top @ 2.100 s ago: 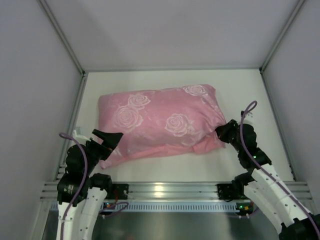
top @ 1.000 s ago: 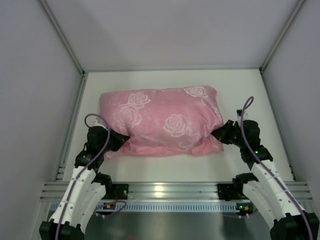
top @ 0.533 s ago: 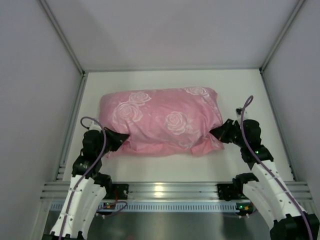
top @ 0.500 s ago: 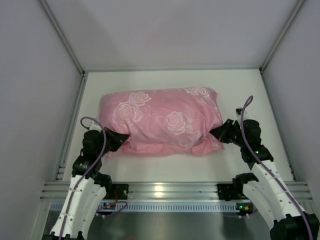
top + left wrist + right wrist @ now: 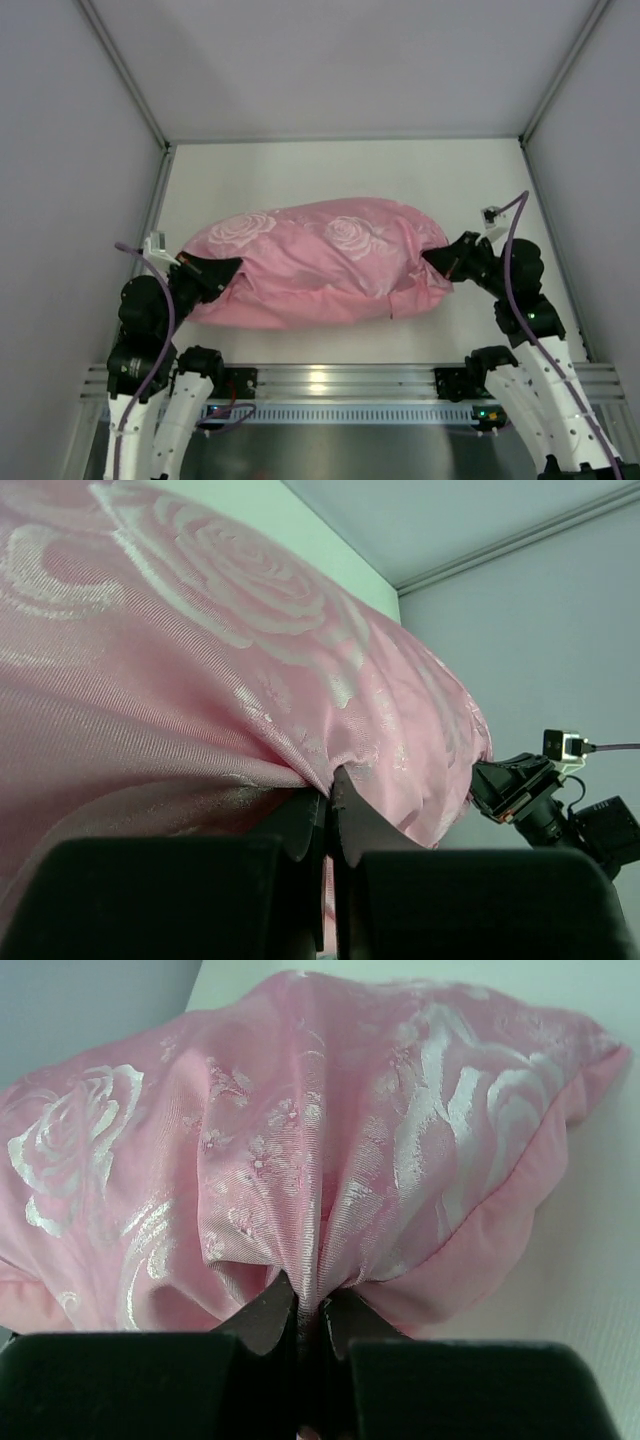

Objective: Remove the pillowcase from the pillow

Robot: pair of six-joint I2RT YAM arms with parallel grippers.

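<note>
The pink rose-patterned pillowcase (image 5: 320, 260) is stuffed full and lies across the white table, its near side lifted. The pillow inside is hidden by the cover. My left gripper (image 5: 228, 268) is shut on a pinch of pillowcase fabric at the left end; the left wrist view shows the cloth (image 5: 200, 660) drawn taut into the closed left gripper (image 5: 328, 798). My right gripper (image 5: 436, 259) is shut on a gathered bunch of the pillowcase at the right end, and folds of the cover (image 5: 300, 1140) converge into the right gripper (image 5: 310, 1305) in the right wrist view.
White enclosure walls stand left (image 5: 70, 200), right (image 5: 600, 200) and behind. A metal rail (image 5: 330, 380) runs along the near table edge between the arm bases. Bare table (image 5: 330, 170) lies beyond the pillowcase.
Both arms have risen with the cloth. The pillowcase has stretched wider and flatter, its near edge lifted and the rose pattern rolled toward the back.
</note>
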